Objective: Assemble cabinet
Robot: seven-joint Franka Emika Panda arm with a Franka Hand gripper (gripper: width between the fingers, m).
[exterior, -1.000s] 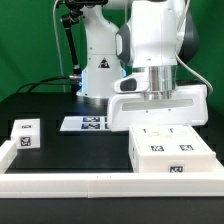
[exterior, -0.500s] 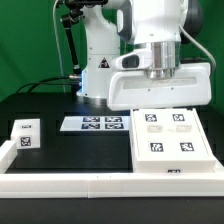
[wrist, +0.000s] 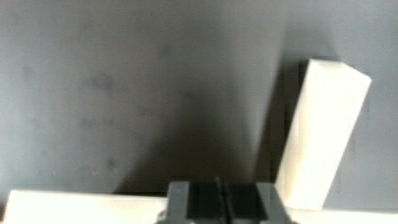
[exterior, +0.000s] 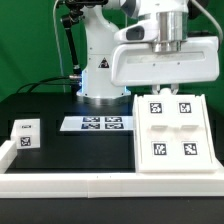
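Your tool [wrist: 215, 200] is clenched on nothing, close by the cabinet [exterior: 172, 135], which looks tipped up on the worktop [exterior: 90, 150]; a careless push could topple or skid it.

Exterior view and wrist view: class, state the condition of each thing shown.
Large white plastic cabinet: tilted, tagged face towards the camera, not gripped.
Gripper: shut, empty.
Small white tagged cube: resting alone on the black table.
Flat white marker board: lying flat.
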